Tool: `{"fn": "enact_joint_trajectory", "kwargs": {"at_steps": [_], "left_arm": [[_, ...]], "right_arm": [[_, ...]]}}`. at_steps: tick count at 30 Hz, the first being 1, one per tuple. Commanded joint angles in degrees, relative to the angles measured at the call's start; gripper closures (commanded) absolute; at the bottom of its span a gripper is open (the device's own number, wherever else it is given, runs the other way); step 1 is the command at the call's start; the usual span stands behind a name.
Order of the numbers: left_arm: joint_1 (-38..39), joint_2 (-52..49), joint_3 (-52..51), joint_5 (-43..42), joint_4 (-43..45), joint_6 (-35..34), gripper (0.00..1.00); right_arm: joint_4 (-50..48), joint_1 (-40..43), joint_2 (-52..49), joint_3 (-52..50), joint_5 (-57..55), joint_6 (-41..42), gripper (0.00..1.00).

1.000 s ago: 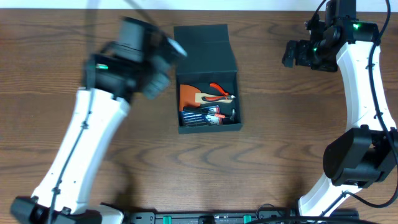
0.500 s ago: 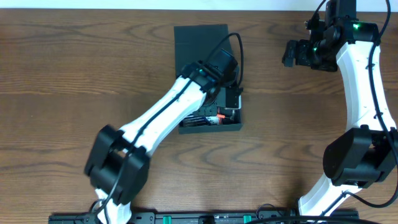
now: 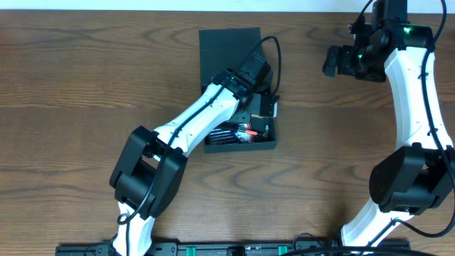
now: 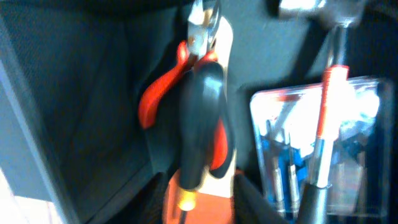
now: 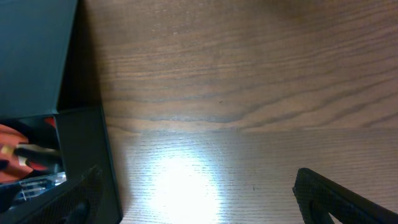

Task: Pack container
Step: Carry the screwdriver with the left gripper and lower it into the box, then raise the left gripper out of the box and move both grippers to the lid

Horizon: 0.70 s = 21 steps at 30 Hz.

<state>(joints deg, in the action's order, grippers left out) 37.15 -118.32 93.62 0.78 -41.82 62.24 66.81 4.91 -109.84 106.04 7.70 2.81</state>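
Container (image 3: pixel 240 146) sits about worktop (image 3: pixel 85 85) ctr, a bit toward the far edge. Its lid (image 3: pixel 227 50) is flipped open and lies flat on the far side.

L arm (image 3: pixel 206 117) comes in from near-left and crosses the container, wrist down in its R half, so L jaws are inside, over the tools. L wrist cam is v. close & blurry:
- Red-handled pliers (image 4: pixel 155 93) lie by a container wall, metal nose (image 4: pixel 200 28) toward frame top.
- A black rounded handle (image 4: pixel 199 118) overlaps them, w/ an orange bit (image 4: pixel 202 202) at its lower end.
- To the R of that is a clear plastic case (image 4: pixel 292 155) w/ blue items inside.
- A tool w/ a red-banded shaft (image 4: pixel 328 93) and silver head (image 4: pixel 305 7) lies across the case.

I see dark finger shapes at frame bottom either side of the orange bit. I can't tell how wide L jaws are, or if they pinch anything. On overhead the arm hides most contents; only dark items w/ a red spot (image 3: pixel 227 136) show in the near part.

R arm (image 3: pixel 409 92) is off at far-right, well apart from the container, w/ R jaws over bare worktop. R wrist cam has its fingers (image 5: pixel 336 199) at the bottom corners, so jaws are wide & empty, w/ a glare patch on the wood grain below. The container shows at that view's L edge.
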Motion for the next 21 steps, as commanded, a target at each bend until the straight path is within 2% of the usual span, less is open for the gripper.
{"fn": "enact_joint_trajectory", "kwargs": {"at_steps": [1, 4, 7, 10, 11, 13, 14, 15, 16, 17, 21], "left_arm": [[-1.16, 0.09, 0.00, 3.54, 0.55, -2.23, 0.34], [-1.14, 2.45, 0.09, 9.05, 1.27, -8.04, 0.26], [-1.64, 7.17, 0.13, 15.30, 1.84, -11.96, 0.27], [-3.61, 13.14, 0.13, 18.82, 3.04, -18.51, 0.33], [-4.72, 15.02, 0.13, 18.80, 3.63, -21.42, 0.38], [-8.04, 18.80, 0.13, 18.38, 5.29, -29.46, 0.46], [-9.94, 20.20, 0.13, 17.09, 5.70, -32.54, 0.57], [-12.50, 21.46, 0.13, 14.25, 5.95, -35.63, 0.72], [-14.97, 22.18, 0.13, 10.91, 6.05, -38.21, 0.90], [-17.49, 22.49, 0.11, 7.08, 6.16, -40.89, 0.94], [-28.72, 20.33, 0.11, -13.88, 6.45, -49.22, 0.94]], "right_arm": [[-0.07, -0.22, 0.02, -0.26, 0.04, 0.37, 0.01], [-0.20, -0.28, 0.02, -0.26, 0.04, 0.35, 0.01], [-0.50, -0.28, 0.02, -0.26, 0.07, 0.37, 0.01], [-0.68, -0.28, 0.02, -0.26, 0.26, 0.35, 0.01], [-0.83, -0.31, 0.02, -0.26, 0.98, 0.35, 0.09], [-1.51, -0.37, 0.02, -0.26, 4.02, 0.37, 0.50], [-2.12, -0.42, -0.02, -0.31, 6.60, 0.39, 0.73], [-3.15, -0.46, -0.15, -0.44, 10.08, 0.39, 0.93], [-4.28, -0.48, -0.39, -0.52, 13.57, 0.39, 0.99], [-5.51, -0.52, -0.87, -0.52, 16.41, 0.44, 0.99], [-10.01, -0.83, -3.69, -0.52, 18.67, 5.44, 0.99]]}}
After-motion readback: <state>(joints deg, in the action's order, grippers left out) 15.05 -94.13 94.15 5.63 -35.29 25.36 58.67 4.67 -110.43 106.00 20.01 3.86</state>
